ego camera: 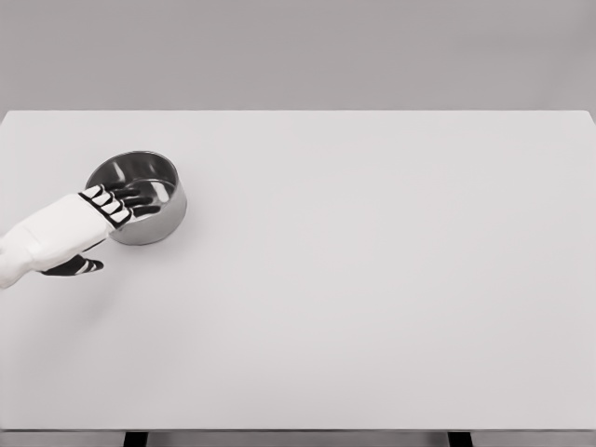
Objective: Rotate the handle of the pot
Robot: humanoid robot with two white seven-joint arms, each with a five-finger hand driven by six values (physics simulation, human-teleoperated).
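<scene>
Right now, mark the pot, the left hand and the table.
pot [158, 226]: head view, on its outer steel wall.
left hand [79, 226]: head view, on the white back of the hand.
table [391, 279]: head view, on bare white tabletop.

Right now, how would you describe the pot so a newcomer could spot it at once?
Start with the wide white table and go to its far left part. There sits the pot, a round shiny metal vessel, with the left hand reaching over its rim, dark fingers inside. It is the only object on the table.
</scene>
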